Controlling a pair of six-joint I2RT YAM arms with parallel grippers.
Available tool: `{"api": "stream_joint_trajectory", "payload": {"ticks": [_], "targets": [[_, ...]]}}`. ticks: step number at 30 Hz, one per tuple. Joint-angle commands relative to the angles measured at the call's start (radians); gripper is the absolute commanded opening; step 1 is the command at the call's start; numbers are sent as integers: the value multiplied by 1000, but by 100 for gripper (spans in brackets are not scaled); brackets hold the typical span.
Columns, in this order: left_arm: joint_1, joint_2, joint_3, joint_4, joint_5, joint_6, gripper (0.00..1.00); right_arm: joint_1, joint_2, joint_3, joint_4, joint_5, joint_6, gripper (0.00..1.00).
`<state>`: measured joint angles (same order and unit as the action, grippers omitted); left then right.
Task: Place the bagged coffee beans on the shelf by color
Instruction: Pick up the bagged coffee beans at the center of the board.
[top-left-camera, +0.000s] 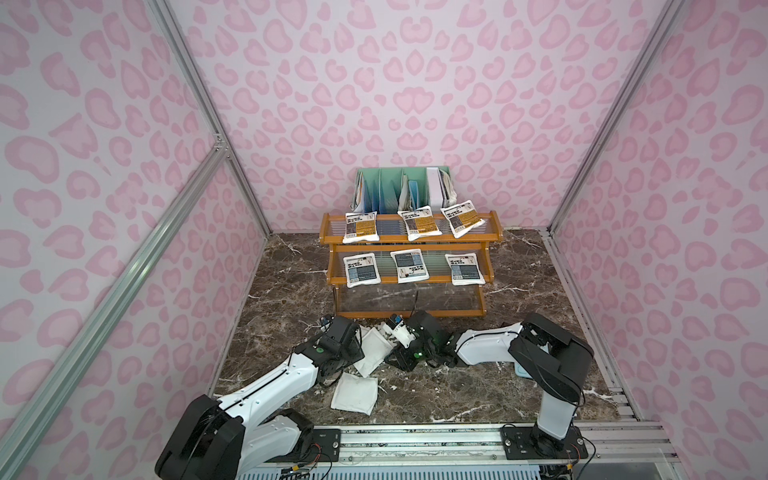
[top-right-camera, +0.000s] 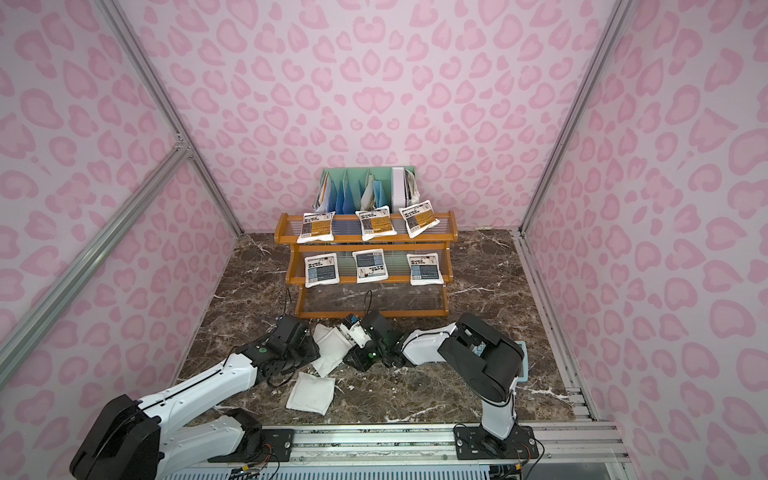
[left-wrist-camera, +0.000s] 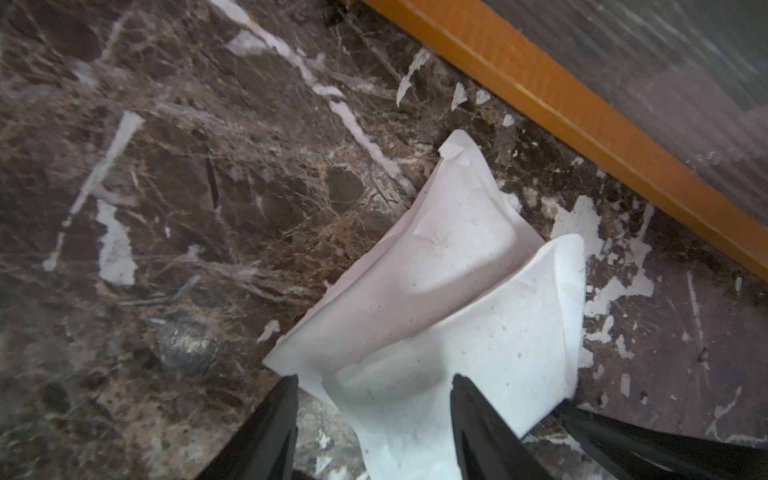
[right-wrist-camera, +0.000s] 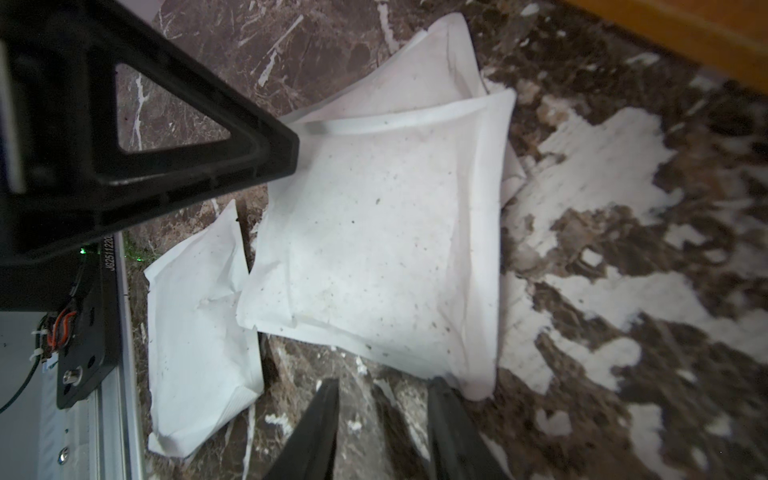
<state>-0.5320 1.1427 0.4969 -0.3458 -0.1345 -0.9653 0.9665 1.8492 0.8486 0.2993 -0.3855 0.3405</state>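
The left pincer (left-wrist-camera: 374, 380) is standing fairly wide. Its tips are sitting either side of a corner of the upper bag (left-wrist-camera: 498, 340) and do not look clamped on it. That bag is lying white back up on the tabletop (top-left-camera: 282, 282), half covering the lower bag (left-wrist-camera: 436, 249), just in front of the shelf (top-left-camera: 457, 313). A third bag (top-left-camera: 355, 392) is lying apart, nearer the arm bases.

The right pincer (right-wrist-camera: 386, 386) is standing narrower and holding nothing. Bare tabletop is showing between its tips, just beside the opposite corner of the same upper bag.

Several things are looking risky:
- **Double pick:** because the two bags are overlapping, a close here is likely to catch both or drag the lower one along.
- **Collision or pull:** both pincers are crowding one small pile, so they may knock together or tug the bag in opposite directions.
- **Weak grip:** a pinch on only the thin sealed edge may slip once the beans sag.
- **Shelf rail:** the front rail is sitting close, so a hasty lift may clip it.
- **Hidden labels:** all three labels are facing down. Orange bags (top-left-camera: 360, 227) are filling the top tier, blue bags (top-left-camera: 360, 270) the middle, and the bottom tier (top-left-camera: 409, 297) is waiting. A bag may land with its colour hidden.
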Motion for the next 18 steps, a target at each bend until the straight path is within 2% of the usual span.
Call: {"api": "stream_joint_trajectory", "payload": {"ticks": [1,7,9,15,16,18], "targets": [[1,22,3,48,25,20,62,-1,-5,-5,13,-5,3,39],[1,111,35,106,83,31,58,-1,-5,-6,14,-8,8,39],[1,140,51,120,116,43,48,-1,-8,-8,16,-9,12,39],[1,166,72,144,184,56,4,-1,-10,-14,23,-7,14,39],[1,161,78,132,182,56,0,-1,-10,-14,23,-7,14,39],[0,142,91,93,177,63,0,-2,-16,-17,23,-7,14,39]]}}
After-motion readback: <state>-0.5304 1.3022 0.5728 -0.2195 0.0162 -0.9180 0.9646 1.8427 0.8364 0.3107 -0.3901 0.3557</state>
